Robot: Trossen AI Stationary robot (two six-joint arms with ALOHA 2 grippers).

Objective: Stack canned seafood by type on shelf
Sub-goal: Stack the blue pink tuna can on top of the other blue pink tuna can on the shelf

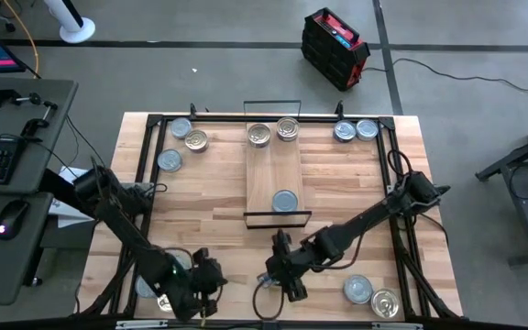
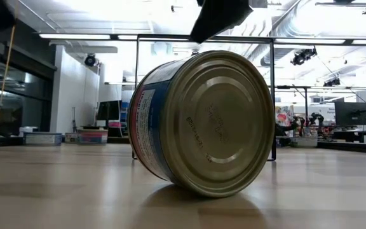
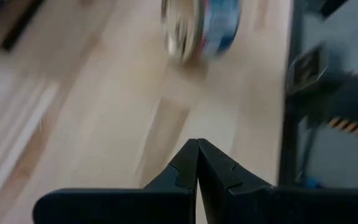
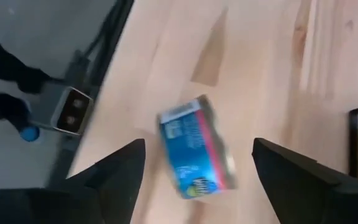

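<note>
One tin of canned seafood (image 2: 202, 124), with a blue label and a gold lid, stands tilted on its rim on the tabletop close to the near edge. My right gripper (image 4: 199, 143) hangs open above it. Its fingers stand on either side of the tin (image 4: 194, 149) without touching it. My left gripper (image 3: 197, 142) is shut and empty, to the left near the table's near edge (image 1: 211, 280); the same tin (image 3: 201, 28) lies ahead of it. The shelf (image 1: 276, 170) in the table's middle carries three tins: two at its far end (image 1: 259, 136), (image 1: 288, 128) and one near its near end (image 1: 285, 201).
More tins lie flat on the table: three at the far left (image 1: 181, 128), two at the far right (image 1: 344, 131), two at the near right (image 1: 357, 290). Black rails (image 1: 145, 165) run along the table's edges. The shelf's wire end frame (image 2: 137, 95) stands behind the tilted tin.
</note>
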